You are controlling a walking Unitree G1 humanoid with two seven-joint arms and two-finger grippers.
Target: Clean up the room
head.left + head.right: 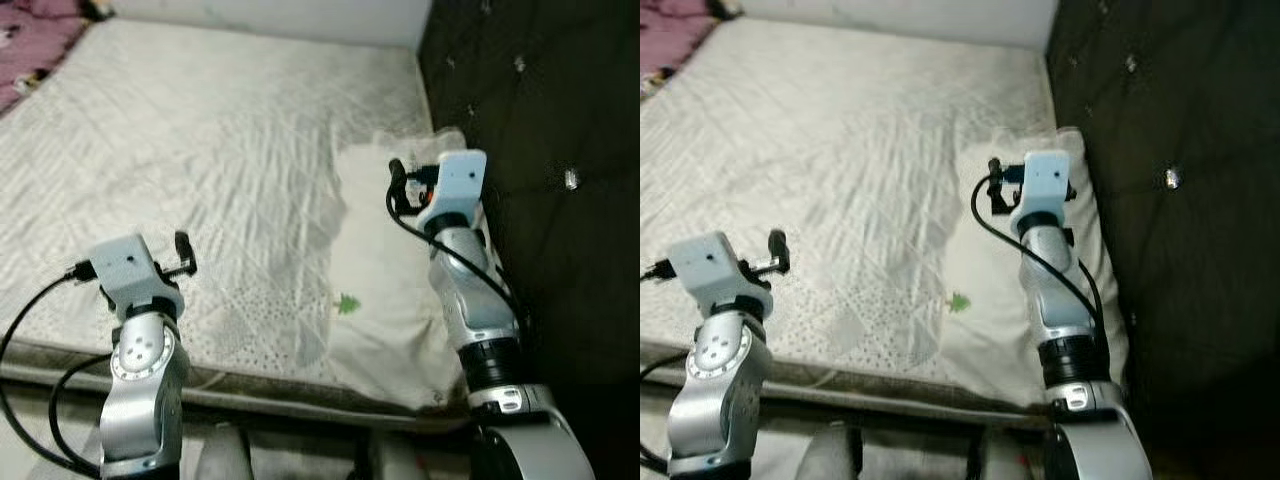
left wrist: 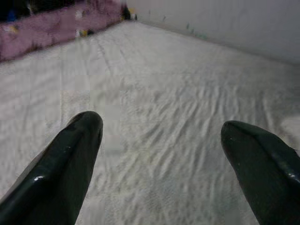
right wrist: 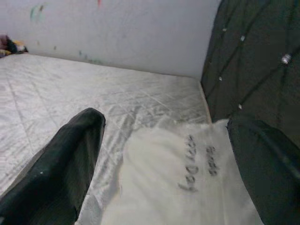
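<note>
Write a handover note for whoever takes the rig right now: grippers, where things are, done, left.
Left gripper: open, holding nothing, over the near part of the white bedspread.
Right gripper: open, holding nothing, above the white pillow.
Pillow lies flat at the bed's right edge against the dark tufted headboard. A pink blanket sits at the far left corner.
Done: nothing gripped; bedspread looks mostly smooth.
Left: probably the pillow next, then the pink blanket.
</note>
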